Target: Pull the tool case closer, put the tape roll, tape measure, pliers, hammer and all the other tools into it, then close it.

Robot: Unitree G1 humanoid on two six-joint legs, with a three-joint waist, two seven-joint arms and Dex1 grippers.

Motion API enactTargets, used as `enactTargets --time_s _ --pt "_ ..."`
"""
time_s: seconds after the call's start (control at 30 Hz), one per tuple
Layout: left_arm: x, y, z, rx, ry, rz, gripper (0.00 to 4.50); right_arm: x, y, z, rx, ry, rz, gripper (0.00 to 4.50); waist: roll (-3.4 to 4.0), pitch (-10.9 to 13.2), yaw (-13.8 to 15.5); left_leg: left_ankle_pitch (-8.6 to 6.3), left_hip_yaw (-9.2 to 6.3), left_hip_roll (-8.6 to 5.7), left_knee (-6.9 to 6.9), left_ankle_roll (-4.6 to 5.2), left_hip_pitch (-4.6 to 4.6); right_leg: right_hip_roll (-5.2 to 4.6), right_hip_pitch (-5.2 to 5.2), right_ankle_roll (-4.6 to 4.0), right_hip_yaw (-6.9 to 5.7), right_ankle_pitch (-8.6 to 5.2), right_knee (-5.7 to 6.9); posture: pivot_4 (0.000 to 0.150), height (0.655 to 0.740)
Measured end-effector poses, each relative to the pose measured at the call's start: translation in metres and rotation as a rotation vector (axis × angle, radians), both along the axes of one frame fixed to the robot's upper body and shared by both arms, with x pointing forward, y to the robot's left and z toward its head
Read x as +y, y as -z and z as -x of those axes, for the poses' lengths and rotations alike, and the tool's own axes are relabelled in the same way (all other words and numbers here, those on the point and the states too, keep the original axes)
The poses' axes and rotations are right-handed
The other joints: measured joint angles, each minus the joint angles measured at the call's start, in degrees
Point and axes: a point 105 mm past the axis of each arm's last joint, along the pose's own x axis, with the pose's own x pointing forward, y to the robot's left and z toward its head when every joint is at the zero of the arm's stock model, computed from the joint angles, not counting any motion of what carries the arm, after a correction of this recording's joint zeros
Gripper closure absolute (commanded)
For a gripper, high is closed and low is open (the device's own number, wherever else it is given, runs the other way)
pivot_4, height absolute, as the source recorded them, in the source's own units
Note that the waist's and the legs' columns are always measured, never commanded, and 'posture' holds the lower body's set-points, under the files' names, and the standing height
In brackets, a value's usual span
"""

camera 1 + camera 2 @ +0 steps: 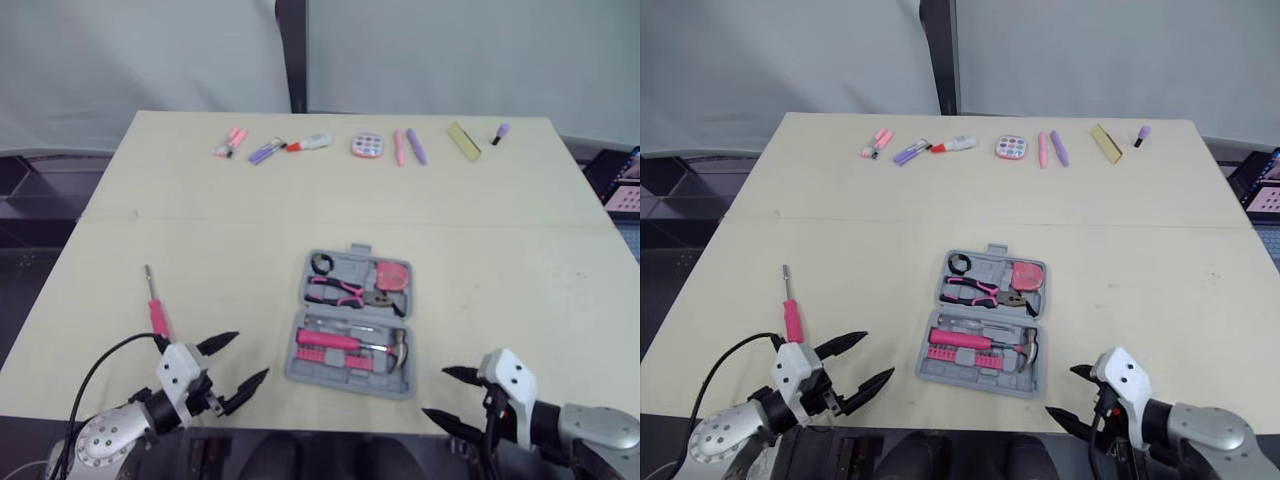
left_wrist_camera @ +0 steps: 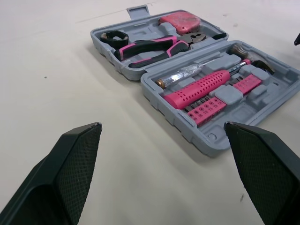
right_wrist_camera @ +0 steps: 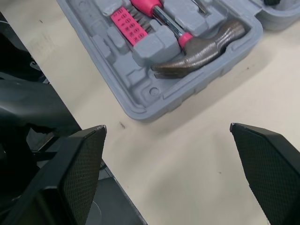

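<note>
The grey tool case [image 1: 345, 385] lies open at the front middle of the table. Its far half holds a black tape roll [image 1: 322, 263], pink-handled pliers [image 1: 338, 289] and a pink tape measure [image 1: 392, 274]. In the near half sit a hammer [image 1: 345, 342] with a pink grip, a tester screwdriver [image 2: 180, 75] and pink bits [image 2: 206, 108]. Left of the case, a pink screwdriver [image 1: 157, 316] lies loose on the table. My left gripper [image 1: 252, 354] is open just right of that screwdriver. My right gripper [image 1: 435, 392] is open beside the case's near right corner, holding nothing.
Along the table's far edge runs a row of small things: pink and purple markers [image 1: 265, 150], a round pink item [image 1: 367, 146], two pens [image 1: 408, 146], a yellow block [image 1: 463, 140]. The front table edge [image 1: 330, 425] lies right under both grippers.
</note>
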Motion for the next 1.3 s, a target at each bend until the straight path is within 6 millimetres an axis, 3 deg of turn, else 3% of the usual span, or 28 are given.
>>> enactTargets --time_s 0.5,0.6,0.73,1.03,1.17,1.3 --pt "-0.002 0.000 -0.007 0.039 -0.036 0.031 0.00 0.001 0.001 -0.001 -0.027 -0.015 -0.019 0.03 0.00 0.0 0.0 0.00 0.00 0.00 0.01 0.00 0.00 0.00 0.00 0.00 0.00 0.00 0.02 0.150 0.7134" --pt "0.007 -0.023 -0.024 0.016 -0.217 0.149 0.00 0.002 -0.011 -0.006 -0.088 -0.024 -0.061 0.03 -0.02 0.0 0.0 0.00 0.00 0.00 0.04 0.00 0.00 0.00 0.01 0.00 0.02 0.00 0.05 0.150 0.7134" --pt "0.021 -0.059 -0.023 -0.050 -0.414 0.215 0.00 0.002 -0.023 -0.011 -0.134 -0.060 -0.082 0.03 -0.08 -0.1 -0.1 -0.01 0.05 0.01 0.03 0.02 0.01 0.04 0.00 0.00 0.04 0.00 0.05 0.150 0.7134" --pt "0.063 -0.047 -0.017 0.083 -0.834 0.198 0.00 -0.007 -0.030 -0.015 -0.130 -0.127 -0.061 0.03 -0.13 -0.1 0.2 -0.01 0.06 0.00 0.08 0.02 0.00 0.05 0.04 0.00 0.07 0.00 0.03 0.150 0.7134" --pt "0.085 -0.057 -0.029 0.070 -0.985 0.209 0.00 -0.010 -0.036 -0.021 -0.149 -0.135 -0.053 0.03 -0.14 -0.1 0.2 -0.01 0.06 0.00 0.11 0.02 0.00 0.07 0.03 0.00 0.06 0.00 0.06 0.150 0.7134" --pt "0.101 -0.050 -0.041 0.125 -1.098 0.224 0.00 -0.009 -0.039 -0.024 -0.162 -0.140 -0.052 0.03 -0.16 -0.1 0.2 -0.01 0.07 0.00 0.11 0.02 0.00 0.08 0.00 0.00 0.04 0.00 0.17 0.150 0.7134"
